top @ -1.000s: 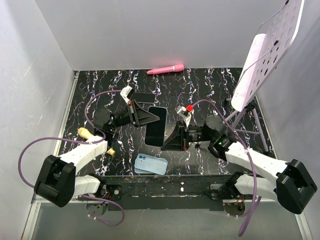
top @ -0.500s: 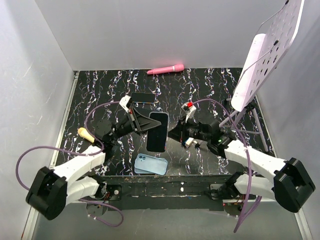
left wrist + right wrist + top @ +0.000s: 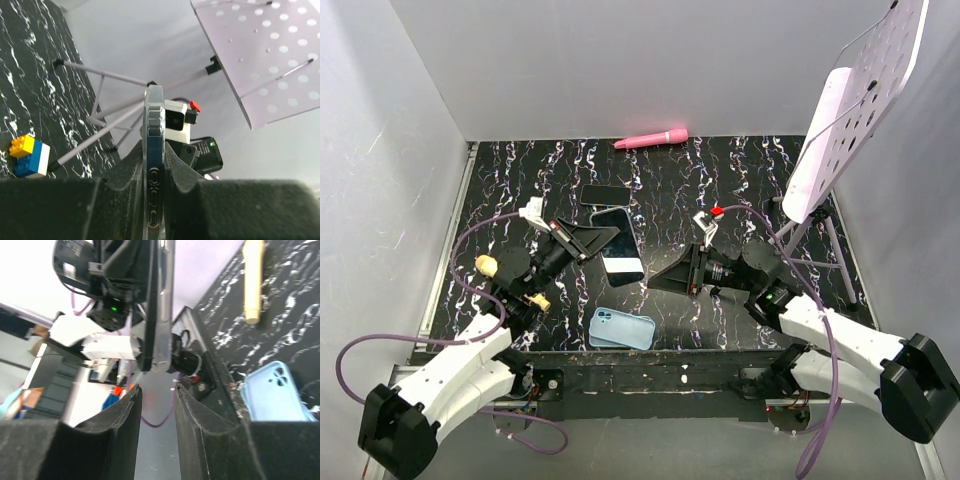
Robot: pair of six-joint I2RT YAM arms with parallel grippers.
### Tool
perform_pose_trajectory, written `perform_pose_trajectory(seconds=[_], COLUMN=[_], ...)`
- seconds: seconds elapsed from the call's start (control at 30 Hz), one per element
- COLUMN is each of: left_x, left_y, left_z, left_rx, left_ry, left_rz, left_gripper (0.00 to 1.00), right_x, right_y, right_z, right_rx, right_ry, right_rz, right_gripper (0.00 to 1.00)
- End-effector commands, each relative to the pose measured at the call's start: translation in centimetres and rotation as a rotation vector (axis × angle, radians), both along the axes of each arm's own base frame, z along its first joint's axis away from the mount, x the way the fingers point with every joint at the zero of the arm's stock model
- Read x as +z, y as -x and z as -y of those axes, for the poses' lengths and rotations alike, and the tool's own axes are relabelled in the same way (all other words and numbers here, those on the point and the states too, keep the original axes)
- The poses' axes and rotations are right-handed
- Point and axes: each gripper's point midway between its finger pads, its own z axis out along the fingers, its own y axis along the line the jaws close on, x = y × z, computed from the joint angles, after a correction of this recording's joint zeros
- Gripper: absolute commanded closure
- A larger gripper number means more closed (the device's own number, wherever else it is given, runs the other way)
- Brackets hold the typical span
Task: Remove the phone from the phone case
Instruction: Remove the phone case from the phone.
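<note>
The phone (image 3: 621, 250) was still in its clear case, held tilted above the black marbled surface (image 3: 720, 180) and clamped edge-on between the left fingers (image 3: 131, 165). A light-blue phone case (image 3: 622, 328) lay flat near the front edge. The right fingers (image 3: 125, 415) stood apart and empty, close beside the phone.

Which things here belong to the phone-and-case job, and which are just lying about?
Job:
- phone, clamped in the left gripper
- clear case, still on the phone
- right gripper, open, clear of the phone

Lying about:
- second phone
- blue case
- pink tube
- wooden peg
- toy brick
- perforated stand
</note>
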Motion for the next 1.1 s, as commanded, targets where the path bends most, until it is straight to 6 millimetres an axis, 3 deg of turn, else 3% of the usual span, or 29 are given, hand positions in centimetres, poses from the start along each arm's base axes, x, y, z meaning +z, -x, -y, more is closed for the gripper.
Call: perform_pose_trajectory(seconds=[0.0, 0.23, 0.43, 0.8, 0.93, 1.03, 1.07], left_x=[1.4, 0.6, 0.1, 0.1, -0.2, -0.6, -1.0], left_y=[-0.9, -0.8, -0.7, -0.7, -0.4, 0.2, 0.5], left_z=[-2.7, -3.6, -3.7, -3.0, -3.0, -2.9, -2.9], left_rx=[0.162, 0.197, 0.195, 0.147, 0.143, 0.135, 0.13], left_ry=[0.056, 0.092, 0.12, 0.172, 0.167, 0.098, 0.057], left_rz=[0.045, -0.002, -0.025, -0.05, -0.051, -0.007, 0.008], left_gripper=[1.0, 1.0, 1.0, 1.0, 1.0, 1.0, 1.0], right_x=[5.4, 6.4, 5.2, 1.9, 2.5, 2.9, 3.0], right_y=[1.5, 0.0, -0.9, -3.6, -4.3, -3.8, -3.4], right_z=[-0.1, -1.8, -2.9, -4.8, -5.5, -5.8, -5.7], right_rx=[0.104, 0.157, 0.17, 0.035, 0.039, 0.081, 0.104], right_ry=[-0.241, -0.353, -0.341, -0.193, -0.192, -0.19, -0.192], right_rz=[-0.06, -0.19, -0.248, -0.319, -0.305, -0.292, -0.289], right_gripper=[0.6, 0.62, 0.63, 0.64, 0.79, 0.99, 0.99])
